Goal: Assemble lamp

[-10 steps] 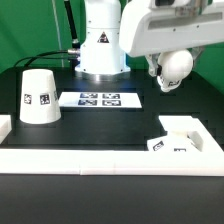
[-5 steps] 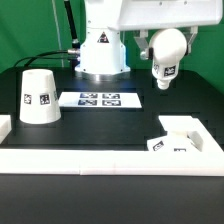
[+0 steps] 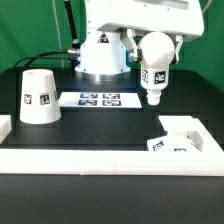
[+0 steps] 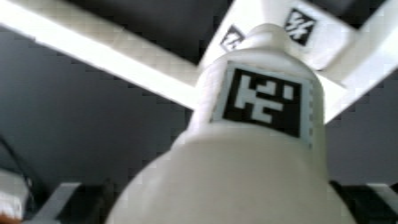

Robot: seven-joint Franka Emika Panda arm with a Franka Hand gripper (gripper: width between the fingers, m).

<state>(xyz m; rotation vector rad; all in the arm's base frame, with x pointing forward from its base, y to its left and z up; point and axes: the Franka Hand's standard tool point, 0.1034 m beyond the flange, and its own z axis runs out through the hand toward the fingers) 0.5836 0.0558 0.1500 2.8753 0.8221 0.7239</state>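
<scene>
The arm (image 3: 140,14) runs off the exterior view at 12 o'clock. Of the gripper (image 3: 157,50), the fingers show on both sides of the bulb (image 3: 155,80). At 4 o'clock the base (image 3: 180,130) blends into the white rail (image 3: 100,162). In the wrist view the bulb is blurred, cut off, and covers part of the base.

**Parts layout on the table**

The shade (image 3: 40,95) stands on the table (image 3: 120,125) at the exterior view's left. The marker board (image 3: 100,99) lies flat to the shade's right, in front of the arm's pedestal (image 3: 103,58). The bulb (image 3: 155,62) hangs clear of the table, neck downward, to the right of the marker board's end. The base (image 3: 180,138) sits at the front right, just behind the rail (image 3: 90,160) along the table's front edge. In the wrist view, the base lies beyond the tip of the bulb's neck
</scene>
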